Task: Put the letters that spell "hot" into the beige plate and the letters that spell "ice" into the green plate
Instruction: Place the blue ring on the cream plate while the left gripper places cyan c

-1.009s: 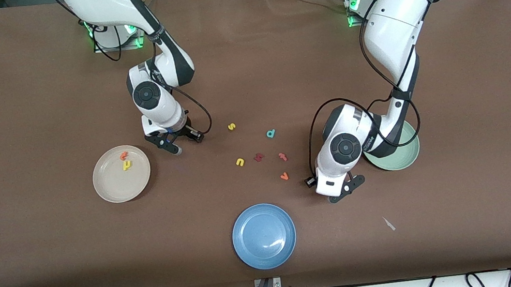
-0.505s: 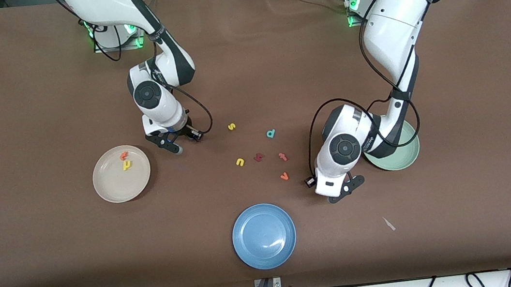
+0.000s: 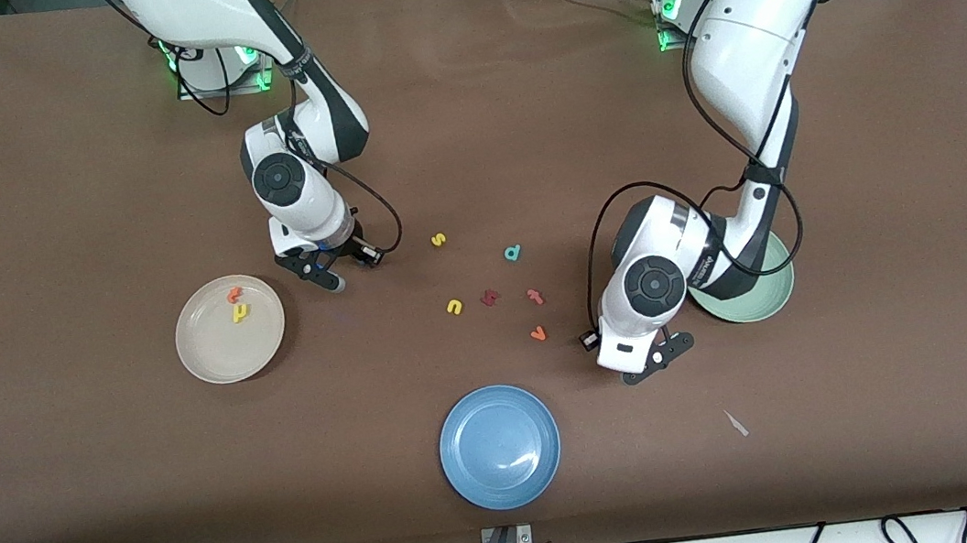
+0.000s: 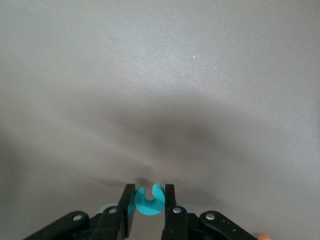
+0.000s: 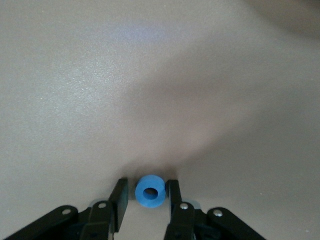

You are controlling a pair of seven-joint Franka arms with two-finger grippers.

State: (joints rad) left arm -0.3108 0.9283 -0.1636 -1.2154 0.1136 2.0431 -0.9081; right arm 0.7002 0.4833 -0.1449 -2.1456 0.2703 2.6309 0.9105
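The beige plate (image 3: 213, 360) holds the orange t (image 3: 234, 294) and the yellow h (image 3: 240, 312). Beside it, toward the middle of the table, my right gripper (image 3: 347, 272) is low over the cloth. In the right wrist view its fingers (image 5: 118, 197) straddle the blue o (image 5: 141, 197); one touches it and a narrow gap shows at the other. My left gripper (image 3: 650, 365) is low over the table beside the green plate (image 3: 769, 303) and is shut on the teal c (image 4: 149, 205). The left arm hides part of that plate. No i or e shows.
A blue plate (image 3: 499, 447) lies nearest the front camera. Loose letters lie mid-table: a yellow s (image 3: 438, 239), a teal d (image 3: 513, 253), a yellow u (image 3: 454, 306), a dark red letter (image 3: 489, 297) and two orange ones (image 3: 534, 296). A paper scrap (image 3: 736, 423) lies toward the left arm's end.
The left hand has shifted slightly toward the green plate. The right hand has barely moved. The loose letters and plates lie as before.
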